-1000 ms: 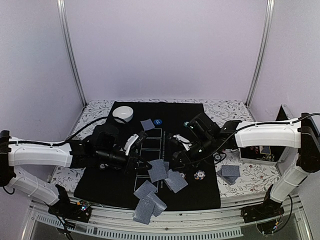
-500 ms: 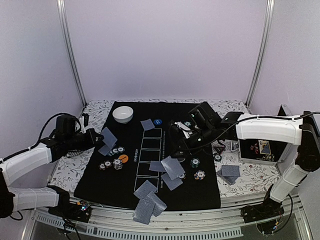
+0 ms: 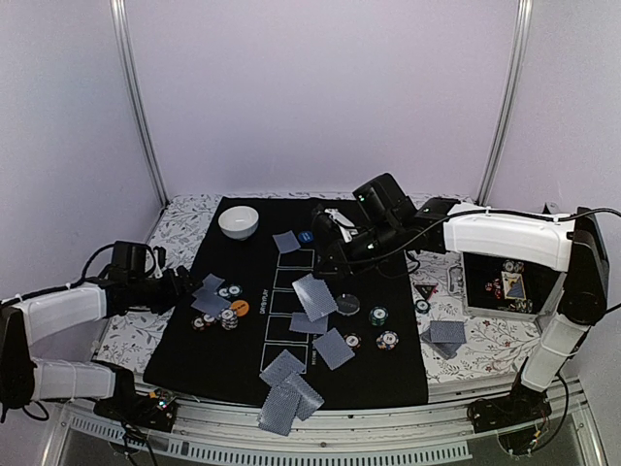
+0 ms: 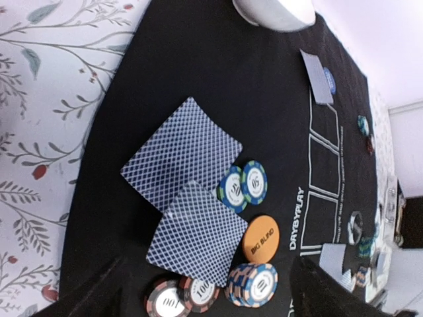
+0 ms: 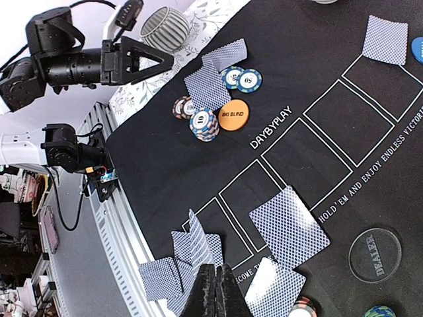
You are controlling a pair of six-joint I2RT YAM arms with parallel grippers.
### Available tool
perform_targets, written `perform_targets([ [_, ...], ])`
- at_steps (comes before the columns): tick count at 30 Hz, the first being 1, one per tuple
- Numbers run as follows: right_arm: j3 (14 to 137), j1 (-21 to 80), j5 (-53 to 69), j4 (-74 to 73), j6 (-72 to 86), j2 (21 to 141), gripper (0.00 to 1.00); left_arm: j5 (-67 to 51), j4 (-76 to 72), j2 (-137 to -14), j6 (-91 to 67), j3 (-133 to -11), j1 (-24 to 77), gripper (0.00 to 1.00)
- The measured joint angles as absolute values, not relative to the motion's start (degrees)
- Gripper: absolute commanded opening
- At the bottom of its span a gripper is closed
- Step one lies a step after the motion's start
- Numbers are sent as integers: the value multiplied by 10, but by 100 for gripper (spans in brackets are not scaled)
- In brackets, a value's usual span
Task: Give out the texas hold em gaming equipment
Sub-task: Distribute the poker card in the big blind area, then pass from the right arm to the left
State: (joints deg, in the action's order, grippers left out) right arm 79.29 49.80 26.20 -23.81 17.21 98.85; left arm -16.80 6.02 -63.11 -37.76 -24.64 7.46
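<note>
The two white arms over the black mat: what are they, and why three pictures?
They are two robot arms bolted at the table's near edge, each ending in a two-finger gripper. One picture looks down from above and behind; the other two come from a camera on each wrist. On the black mat lie grey-blue playing cards, poker chips, an orange Big Blind disc, a black Dealer disc and a white bowl. The left gripper is open, the right gripper shut; the right one holds a card, the left one nothing.

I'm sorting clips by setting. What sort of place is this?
Probably a robot lab cell, dressed as a poker table: bare walls and metal posts enclose it, and a black mat carries cards and chips.
</note>
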Motion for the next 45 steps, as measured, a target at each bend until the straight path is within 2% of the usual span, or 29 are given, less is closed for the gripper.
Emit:
perform_targets([
  [1, 793, 498, 261, -238, 173, 988, 2, -162, 68, -626, -375, -249, 75, 97],
  [4, 793, 498, 256, -238, 174, 988, 2, -116, 105, -594, -373, -276, 93, 98],
  [7, 793, 498, 254, -237, 176, 988, 2, -50, 128, -553, -361, -317, 148, 95],
  [11, 793, 498, 256, -231, 178, 988, 2, -6, 98, -516, -304, -381, 296, 88],
  [14, 793, 498, 265, -219, 178, 987, 2, -69, 57, -547, -255, -416, 368, 87],
  [18, 790, 504, 278, -199, 175, 978, 2, -202, 14, -648, -203, -450, 423, 87],
  [20, 789, 510, 283, -191, 169, 969, 2, -256, 6, -693, -185, -451, 442, 83],
  [22, 789, 521, 290, -183, 162, 960, 2, -296, 9, -733, -171, -459, 453, 74],
  [23, 789, 526, 292, -180, 158, 957, 2, -310, 8, -750, -166, -466, 456, 66],
  [25, 789, 537, 297, -173, 151, 953, 2, -331, 7, -769, -159, -481, 457, 37],
  [27, 789, 542, 304, -169, 147, 952, 2, -347, -4, -774, -154, -491, 457, 2],
  [28, 788, 544, 306, -168, 144, 952, 3, -356, -11, -774, -151, -493, 457, 0],
  [30, 787, 543, 305, -165, 140, 952, 16, -371, -23, -773, -150, -496, 458, 0],
  [31, 786, 542, 306, -164, 140, 952, 28, -371, -25, -773, -152, -496, 458, 0],
  [32, 786, 542, 300, -162, 140, 952, 31, -369, -27, -773, -152, -496, 457, 0],
  [35, 772, 537, 268, -160, 141, 943, 37, -346, -29, -773, -170, -496, 445, 0],
  [38, 744, 526, 231, -165, 153, 927, 38, -322, -27, -788, -199, -500, 403, 0],
  [45, 677, 493, 158, -181, 186, 889, 39, -246, -21, -958, -240, -611, 276, 0],
])
